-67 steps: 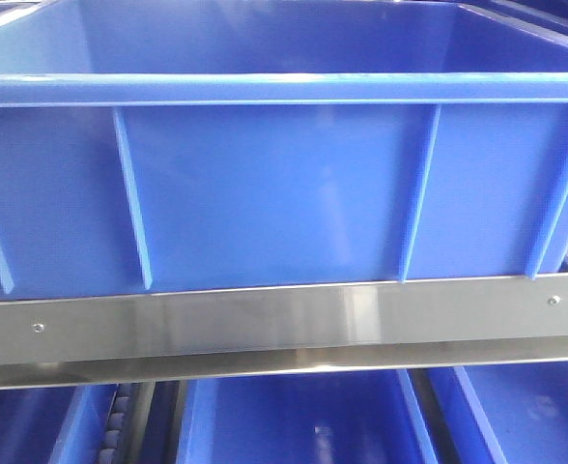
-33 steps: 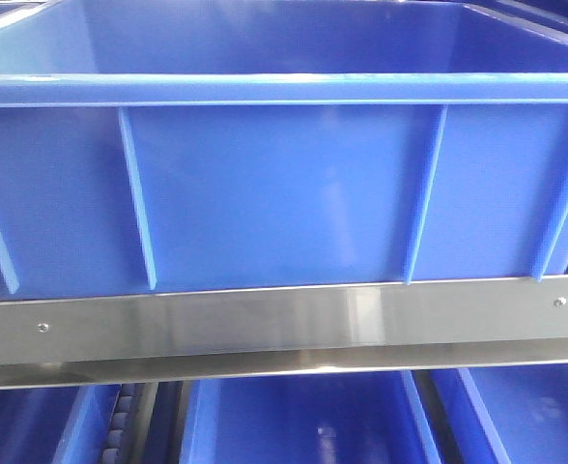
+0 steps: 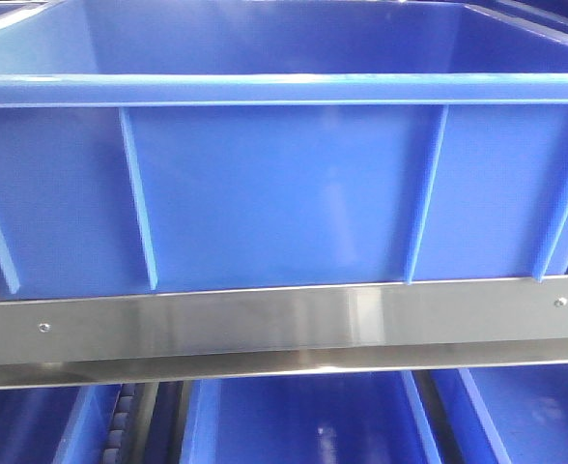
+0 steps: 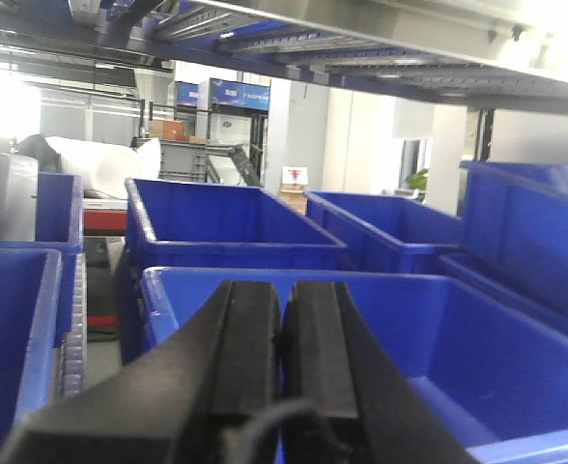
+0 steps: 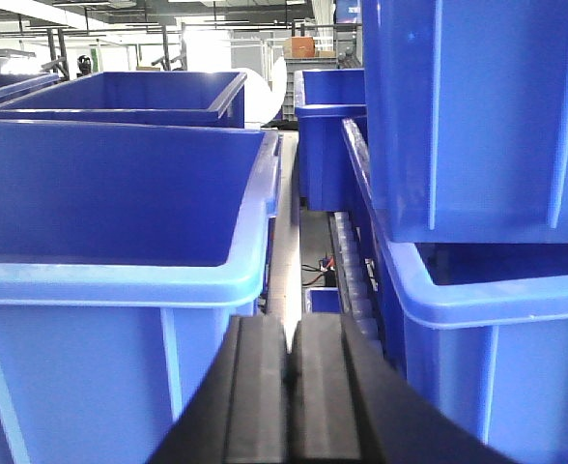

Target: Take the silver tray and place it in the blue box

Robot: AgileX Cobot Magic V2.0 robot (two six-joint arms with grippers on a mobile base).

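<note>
Facing the blue box (image 3: 284,184) on its steel rail (image 3: 284,324), the robot has no silver tray in any view. The left gripper (image 4: 282,319) is clenched and empty above a crate; the right gripper (image 5: 289,362), likewise pressed together, sits between crates, probably parked until the tray is found.

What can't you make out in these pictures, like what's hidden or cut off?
- Silver tray: absent from all three views.
- Blue box floor: front view, hidden behind its near wall; sides cut off by the frame.
- Left gripper: left wrist view, pads together, fingertips blurred.
- Right gripper: right wrist view, pads together, base cut off at the bottom edge.
</note>
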